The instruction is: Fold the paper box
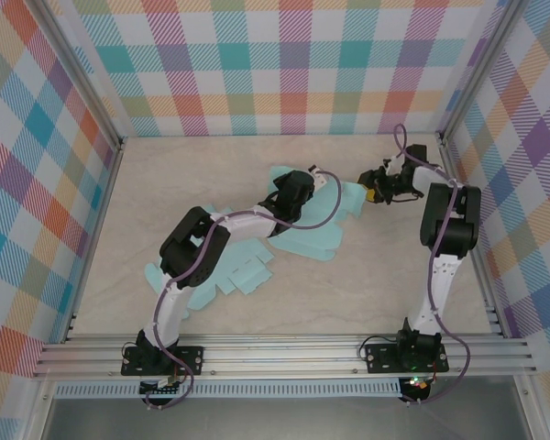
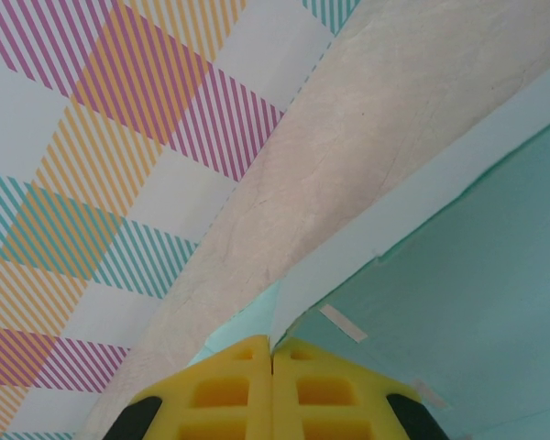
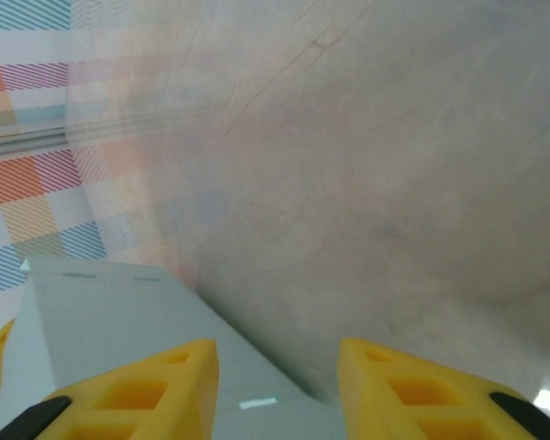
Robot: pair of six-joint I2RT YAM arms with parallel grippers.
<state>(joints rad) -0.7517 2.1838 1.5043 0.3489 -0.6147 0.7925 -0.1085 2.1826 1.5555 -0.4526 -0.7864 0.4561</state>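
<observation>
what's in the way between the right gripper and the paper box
Nothing visible. The right gripper is open right at the paper box, with a pale flap reaching in between its fingers. The left gripper is pinched shut on another edge.

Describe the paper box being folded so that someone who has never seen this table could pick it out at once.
On the beige table ringed by plaid walls, look between the left gripper and the right gripper. The paper box is the pale teal sheet there, partly lifted; the other teal cut-outs lie flat nearer the left arm's base.
</observation>
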